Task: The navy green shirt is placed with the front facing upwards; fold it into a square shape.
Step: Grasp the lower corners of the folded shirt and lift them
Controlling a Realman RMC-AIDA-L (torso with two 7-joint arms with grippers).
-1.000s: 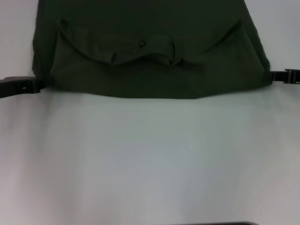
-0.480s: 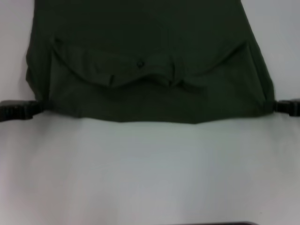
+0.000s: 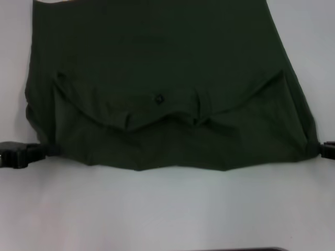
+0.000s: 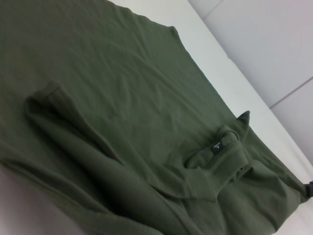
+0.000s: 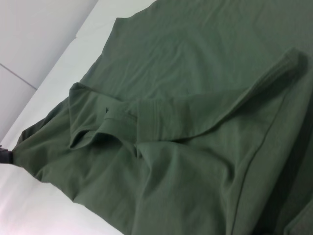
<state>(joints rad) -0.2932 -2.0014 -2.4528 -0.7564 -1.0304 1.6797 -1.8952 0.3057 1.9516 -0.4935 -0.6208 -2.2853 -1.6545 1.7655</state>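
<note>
The navy green shirt (image 3: 157,63) lies spread on the white table (image 3: 167,209), its plain side up. Its neck end is folded over toward me, so the ribbed collar and the small dark neck label (image 3: 158,97) show. My left gripper (image 3: 49,150) is shut on the shirt's near left corner. At the near right corner, my right gripper (image 3: 316,149) is shut on the cloth too. The left wrist view shows the shirt (image 4: 122,98), its label (image 4: 215,147) and the far right gripper (image 4: 309,190). From the right wrist I see the folded collar (image 5: 146,122) and the left gripper (image 5: 5,156).
Bare white table runs from the shirt's near edge to the front, where a dark strip (image 3: 241,249) shows at the bottom of the head view. Pale wall panels (image 4: 274,44) stand beyond the table's left and right sides.
Both grippers have pulled the shirt's near edge toward me. The fold, collar and label have slid nearer along with it.
</note>
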